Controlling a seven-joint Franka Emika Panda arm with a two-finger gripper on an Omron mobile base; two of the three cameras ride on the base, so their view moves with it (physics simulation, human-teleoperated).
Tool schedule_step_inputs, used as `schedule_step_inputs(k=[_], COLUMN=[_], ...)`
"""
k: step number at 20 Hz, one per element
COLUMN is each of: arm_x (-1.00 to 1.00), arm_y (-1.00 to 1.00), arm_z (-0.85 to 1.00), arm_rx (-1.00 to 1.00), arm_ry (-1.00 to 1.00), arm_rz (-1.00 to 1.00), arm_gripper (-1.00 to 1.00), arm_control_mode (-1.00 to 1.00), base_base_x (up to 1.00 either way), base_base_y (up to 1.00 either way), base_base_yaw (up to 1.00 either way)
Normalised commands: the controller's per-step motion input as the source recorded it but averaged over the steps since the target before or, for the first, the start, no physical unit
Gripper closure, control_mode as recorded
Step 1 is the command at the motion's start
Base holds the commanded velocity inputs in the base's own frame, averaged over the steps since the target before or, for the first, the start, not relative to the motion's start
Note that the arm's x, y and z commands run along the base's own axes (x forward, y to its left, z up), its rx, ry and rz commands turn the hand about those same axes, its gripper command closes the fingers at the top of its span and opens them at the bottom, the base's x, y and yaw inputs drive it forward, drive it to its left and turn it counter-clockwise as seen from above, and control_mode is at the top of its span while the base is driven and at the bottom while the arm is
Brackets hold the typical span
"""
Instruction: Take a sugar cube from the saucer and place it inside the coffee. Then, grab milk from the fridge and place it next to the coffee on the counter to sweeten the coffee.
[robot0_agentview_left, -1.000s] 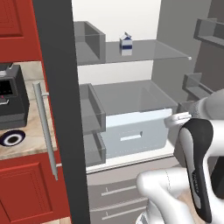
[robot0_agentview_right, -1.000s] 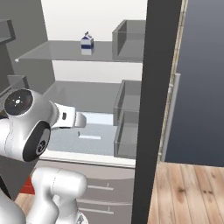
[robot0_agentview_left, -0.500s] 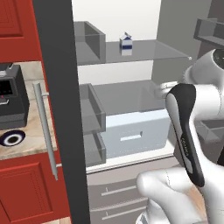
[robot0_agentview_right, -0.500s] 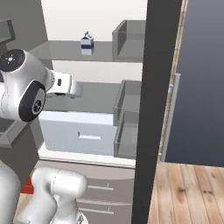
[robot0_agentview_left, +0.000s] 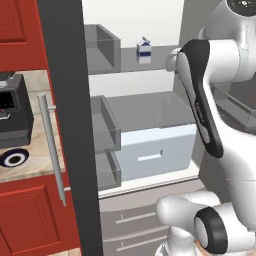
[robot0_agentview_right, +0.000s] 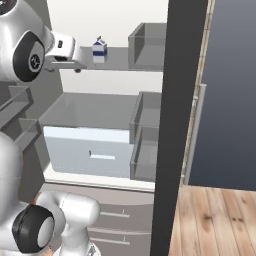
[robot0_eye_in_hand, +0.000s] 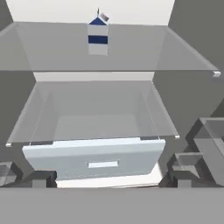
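The fridge (robot0_agentview_left: 150, 125) stands open in front of me. The milk (robot0_agentview_left: 144, 51), a small white carton with blue markings, stands upright on the upper shelf (robot0_agentview_right: 117, 60); it also appears as the milk (robot0_agentview_right: 99, 50) and, straight ahead at the top of the hand view, the milk (robot0_eye_in_hand: 98, 37). My gripper (robot0_agentview_right: 76, 64) hangs at shelf height, a short way in front of the carton and apart from it, open and holding nothing. The saucer (robot0_agentview_left: 14, 158) lies on the counter (robot0_agentview_left: 37, 162) at the left. The sugar cube and the coffee are out of view.
The dark fridge door (robot0_agentview_left: 65, 100) with its long bar handle (robot0_agentview_left: 50, 145) stands between the counter and the fridge interior. A black coffee machine (robot0_agentview_left: 12, 110) sits behind the saucer. A pale drawer (robot0_eye_in_hand: 94, 157) and grey bins (robot0_agentview_right: 145, 130) lie below the shelf.
The arm has risen from drawer level to the height of the upper shelf, bringing the hand close to the milk. The jaws have stayed open.
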Motion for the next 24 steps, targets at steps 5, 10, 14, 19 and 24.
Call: schedule_step_inputs(k=[5, 10, 14, 19, 24], arm_x=[0.38, 0.78, 0.88, 0.75, 0.48], arm_y=[0.33, 0.03, -0.03, -0.03, 0.0], arm_z=[-0.21, -0.17, -0.07, -0.04, 0.0], arm_rx=[0.0, 0.0, 0.0, 0.0, 0.0], arm_ry=[-0.12, -0.24, -0.02, 0.03, 0.06], arm_rz=[0.0, 0.0, 0.0, 0.0, 0.0], arm_gripper=[-1.0, -1.0, -1.0, -1.0, -1.0], arm_control_mode=[-1.0, -1.0, -1.0, -1.0, -1.0], base_base_x=[0.0, 0.0, 0.0, 0.0, 0.0], base_base_y=[0.0, 0.0, 0.0, 0.0, 0.0], base_base_yaw=[0.0, 0.0, 0.0, 0.0, 0.0])
